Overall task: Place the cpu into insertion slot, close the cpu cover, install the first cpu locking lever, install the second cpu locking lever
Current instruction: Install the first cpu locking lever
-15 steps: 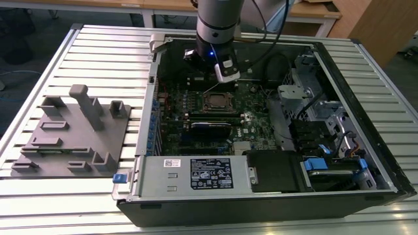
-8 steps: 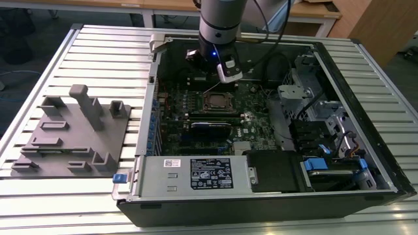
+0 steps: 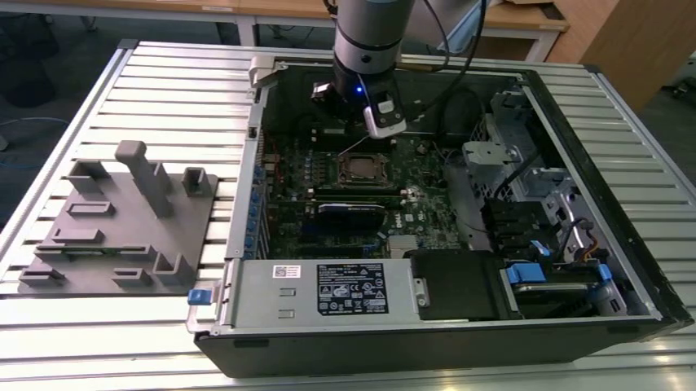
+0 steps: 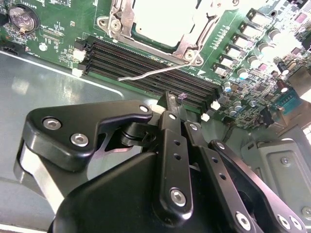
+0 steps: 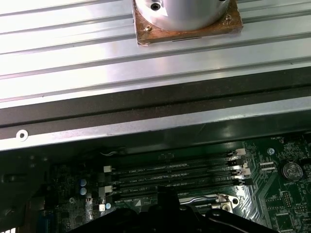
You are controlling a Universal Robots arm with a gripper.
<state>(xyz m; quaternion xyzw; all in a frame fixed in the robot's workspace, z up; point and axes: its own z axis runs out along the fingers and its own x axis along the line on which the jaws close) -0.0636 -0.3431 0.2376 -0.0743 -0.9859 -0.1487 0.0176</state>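
Hovering over the green motherboard (image 4: 53,34), the gripper (image 4: 171,99) has its jaws drawn together, with no gap visible and nothing held between them. Just ahead of the fingertips (image 4: 167,104), a thin wire locking lever (image 4: 146,74) stands raised off the board and crosses above the long black memory slots (image 4: 141,58); it is near the tips but apart from them. Beyond the lever, farther ahead of the jaws, the cpu (image 4: 160,17) sits in the insertion slot (image 3: 359,169), its pale metal top showing through the window of the cpu cover (image 4: 125,17), whose silver frame lies around it. In the exterior view the arm reaches down into the open computer case (image 3: 609,204)
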